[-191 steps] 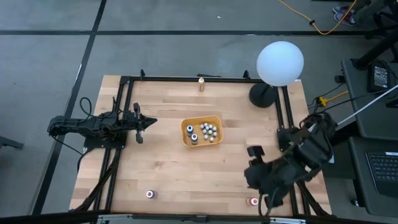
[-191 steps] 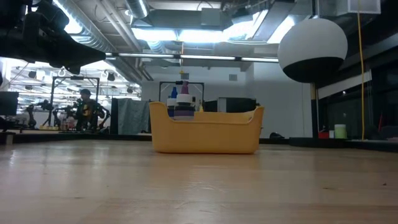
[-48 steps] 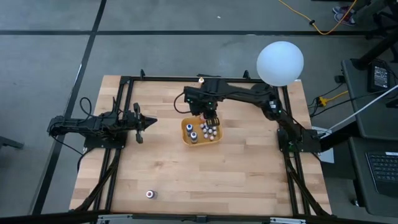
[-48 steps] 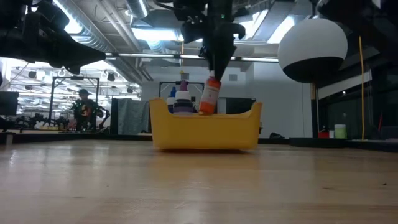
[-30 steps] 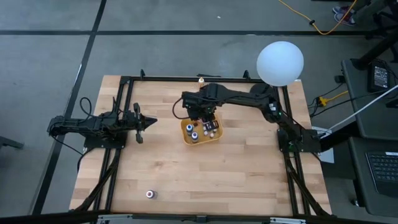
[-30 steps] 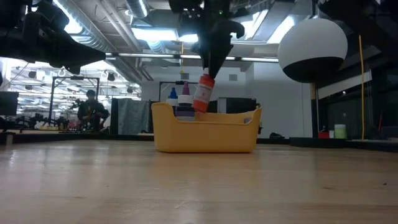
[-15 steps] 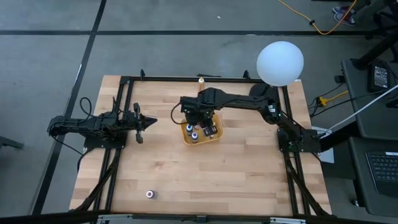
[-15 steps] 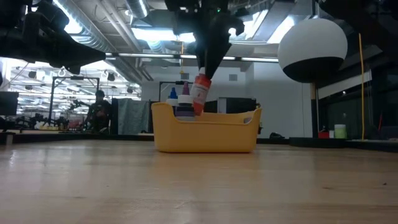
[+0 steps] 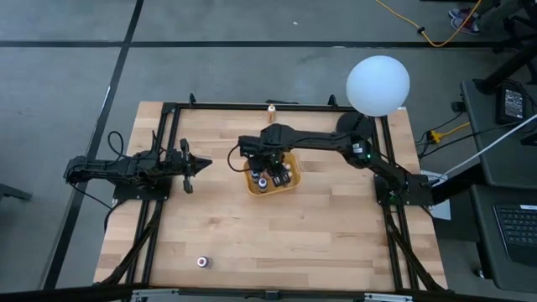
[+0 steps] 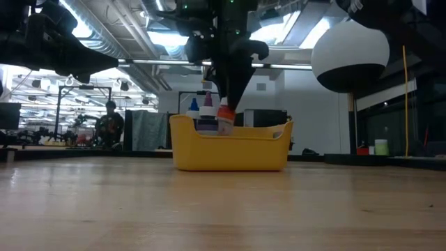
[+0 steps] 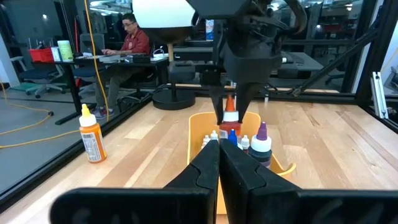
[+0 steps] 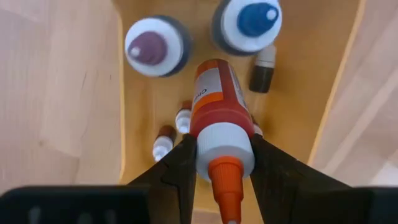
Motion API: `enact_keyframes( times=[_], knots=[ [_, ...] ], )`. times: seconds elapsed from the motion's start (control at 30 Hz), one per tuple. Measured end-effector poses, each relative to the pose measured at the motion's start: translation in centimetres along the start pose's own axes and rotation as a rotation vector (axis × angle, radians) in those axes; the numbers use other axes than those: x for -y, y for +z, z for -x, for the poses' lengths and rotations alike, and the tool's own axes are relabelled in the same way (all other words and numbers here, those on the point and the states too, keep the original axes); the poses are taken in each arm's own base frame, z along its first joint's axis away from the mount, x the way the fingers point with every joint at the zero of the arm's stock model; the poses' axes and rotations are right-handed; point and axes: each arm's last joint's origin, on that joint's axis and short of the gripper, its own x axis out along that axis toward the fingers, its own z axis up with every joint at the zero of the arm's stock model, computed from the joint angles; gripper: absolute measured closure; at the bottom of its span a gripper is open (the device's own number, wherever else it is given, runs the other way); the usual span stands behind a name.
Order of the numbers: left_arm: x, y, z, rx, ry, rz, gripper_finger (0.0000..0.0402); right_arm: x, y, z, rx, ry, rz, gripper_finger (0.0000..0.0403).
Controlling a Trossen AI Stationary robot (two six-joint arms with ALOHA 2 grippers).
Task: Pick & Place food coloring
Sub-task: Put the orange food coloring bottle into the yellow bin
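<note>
My right gripper (image 9: 267, 162) hangs over the orange-yellow tray (image 9: 249, 187), shut on an orange-red food coloring bottle (image 12: 214, 99) with a white cap and orange nozzle. In the low view the bottle (image 10: 224, 116) dips behind the tray wall (image 10: 230, 150). Several other bottles stand on the tray floor, among them a purple-capped one (image 12: 152, 45), a blue-capped one (image 12: 252, 22) and a small dark one (image 12: 264, 67). My left gripper (image 9: 201, 164) waits shut at the table's left side, pointing at the tray. My right gripper pinches the bottle's white cap (image 12: 225, 148) between its two fingers (image 12: 185, 168), one on each side. It comes from above, pointing down. The bottle hangs nearly upright below the fingers, its lower end inside the tray; the tray wall hides whether it touches the floor.
A big white globe lamp (image 9: 378, 84) stands at the far right corner. One orange bottle (image 9: 271, 110) stands at the far edge, seen also in the left wrist view (image 11: 91, 137). Another small bottle (image 9: 202, 262) stands near the near edge. Black frame rails run along the table's sides.
My right gripper has moved from the table's right side to the tray and gone down, and is now shut on the bottle. The bottle, first on the table near the near edge, now hangs with its lower part sunk inside the tray.
</note>
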Motion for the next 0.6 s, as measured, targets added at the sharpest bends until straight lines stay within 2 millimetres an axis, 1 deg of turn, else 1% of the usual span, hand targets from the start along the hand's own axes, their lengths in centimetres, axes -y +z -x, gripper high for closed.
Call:
enact_keyframes(
  times=[0.2, 0.37, 0.6],
  knots=[
    [0.0, 0.0, 0.0, 0.0, 0.0, 0.0, 0.0394, 0.07, 0.19, -0.54, 0.002, 0.015, 0.004, 0.0275],
    [0.0, 0.0, 0.0, 0.0, 0.0, 0.0, 0.0391, -0.07, 0.22, -0.59, 0.017, 0.057, 0.018, 0.0261],
    [0.0, 0.0, 0.0, 0.0, 0.0, 0.0, 0.0394, -0.08, 0.23, -0.66, 0.018, 0.061, 0.025, 0.0251]
  ],
)
